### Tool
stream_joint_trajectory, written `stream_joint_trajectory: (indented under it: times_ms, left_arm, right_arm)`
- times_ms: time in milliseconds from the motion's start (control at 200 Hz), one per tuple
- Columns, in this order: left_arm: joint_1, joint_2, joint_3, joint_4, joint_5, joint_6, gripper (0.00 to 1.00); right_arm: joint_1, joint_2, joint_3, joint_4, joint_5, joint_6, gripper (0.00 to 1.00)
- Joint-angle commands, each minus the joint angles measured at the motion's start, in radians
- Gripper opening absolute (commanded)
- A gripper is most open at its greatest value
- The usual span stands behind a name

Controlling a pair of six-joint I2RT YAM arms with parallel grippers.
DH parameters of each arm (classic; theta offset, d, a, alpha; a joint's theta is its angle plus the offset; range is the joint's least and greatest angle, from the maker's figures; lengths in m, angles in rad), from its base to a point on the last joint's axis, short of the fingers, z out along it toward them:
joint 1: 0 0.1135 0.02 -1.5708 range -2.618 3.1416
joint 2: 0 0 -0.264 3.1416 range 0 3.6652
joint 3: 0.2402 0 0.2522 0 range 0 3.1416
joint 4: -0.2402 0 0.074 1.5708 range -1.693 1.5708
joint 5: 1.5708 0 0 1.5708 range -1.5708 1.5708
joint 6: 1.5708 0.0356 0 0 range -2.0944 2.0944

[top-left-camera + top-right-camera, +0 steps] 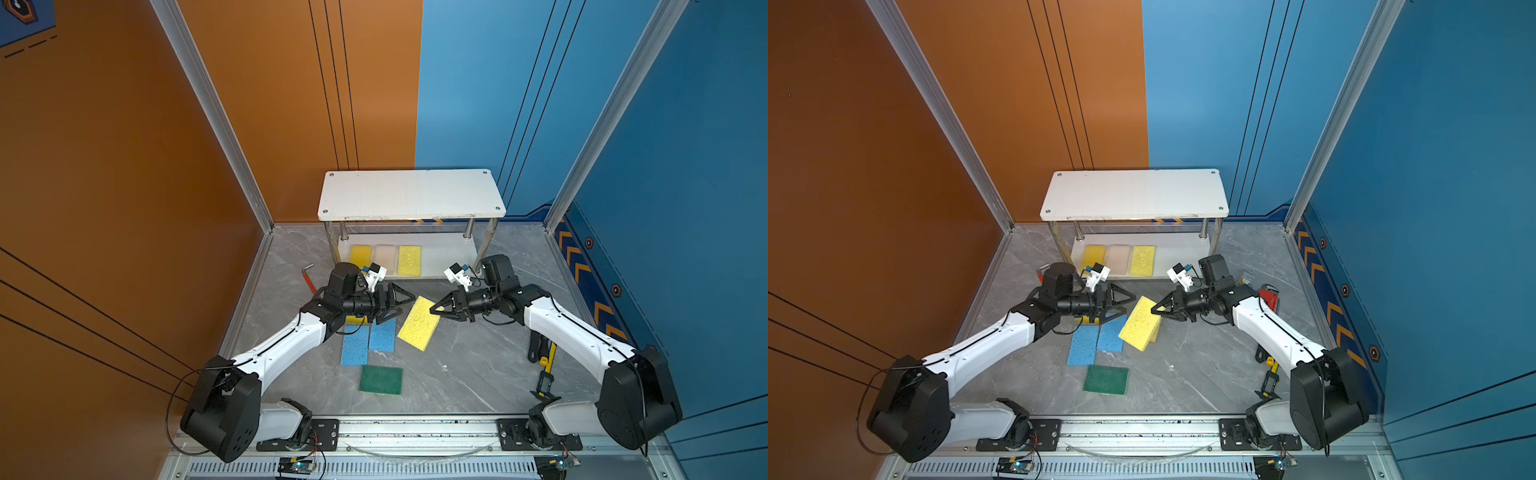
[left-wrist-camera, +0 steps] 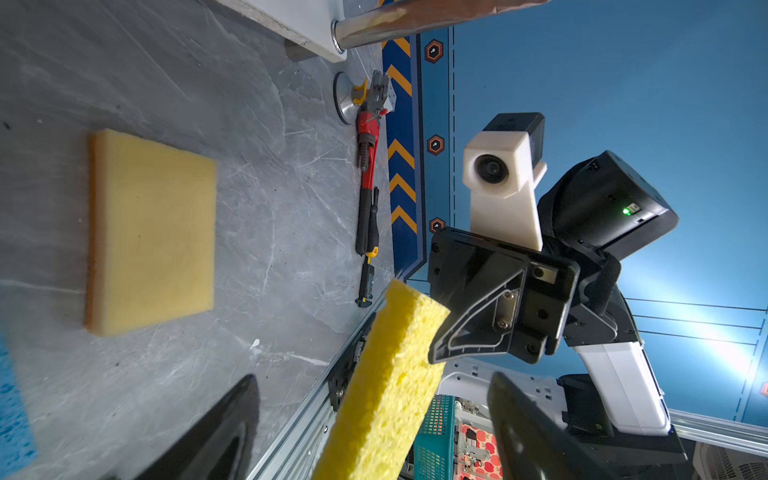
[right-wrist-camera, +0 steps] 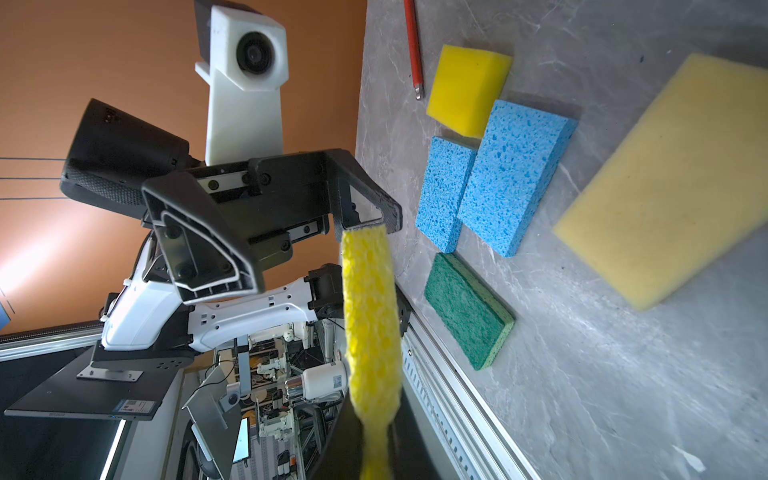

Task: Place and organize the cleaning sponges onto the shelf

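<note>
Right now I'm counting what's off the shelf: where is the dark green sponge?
In both top views the dark green sponge lies on the table, between the two blue sponges and the front rail.

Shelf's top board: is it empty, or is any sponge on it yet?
Empty: the top board shows bare white in both top views. The three shelved sponges lie side by side on the lower board.
</note>
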Motion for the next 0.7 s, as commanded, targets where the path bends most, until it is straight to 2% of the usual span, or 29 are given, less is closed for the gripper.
stream_joint_trajectory:
  times_ms: [0, 60, 150, 275, 430, 561, 696]
  left_arm:
    - [-0.029, 0.024, 0.028, 0.066, 0.032, -0.027, 0.76]
    - [-0.043, 0.03, 0.031, 0.081, 0.032, -0.035, 0.74]
    - [-0.055, 0.033, 0.02, 0.108, 0.024, -0.051, 0.61]
    - [-0.056, 0.032, -0.002, 0.176, 0.016, -0.097, 0.57]
    - [-0.061, 0.029, -0.004, 0.179, 0.019, -0.096, 0.39]
    - [-0.065, 0.027, -0.013, 0.18, 0.018, -0.095, 0.35]
    - [-0.066, 0.026, -0.018, 0.18, 0.017, -0.095, 0.23]
  right_arm:
    - [0.006, -0.03, -0.009, -0.027, -0.003, -0.02, 0.11]
    - [0.006, -0.029, -0.011, -0.027, -0.002, -0.023, 0.11]
    - [0.007, -0.025, -0.01, -0.025, -0.002, -0.024, 0.11]
    - [0.012, -0.02, -0.006, -0.025, -0.001, -0.027, 0.11]
    - [0.013, -0.007, -0.002, -0.025, 0.001, -0.031, 0.11]
    - [0.016, 0.001, 0.009, -0.019, 0.0, -0.031, 0.11]
    - [0.02, 0.012, 0.017, -0.018, -0.002, -0.03, 0.11]
